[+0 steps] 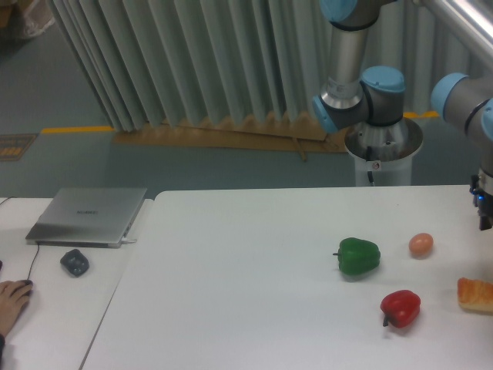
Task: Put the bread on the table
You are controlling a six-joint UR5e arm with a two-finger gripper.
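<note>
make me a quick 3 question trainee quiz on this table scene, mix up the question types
1. True or false: the bread lies on the table, with nothing gripping it.
2. Which lies nearest the egg? A) red pepper B) green pepper C) laptop
3. Fill in: the mouse sits in front of the ____.

Key: 1 true; 2 B; 3 laptop.
</note>
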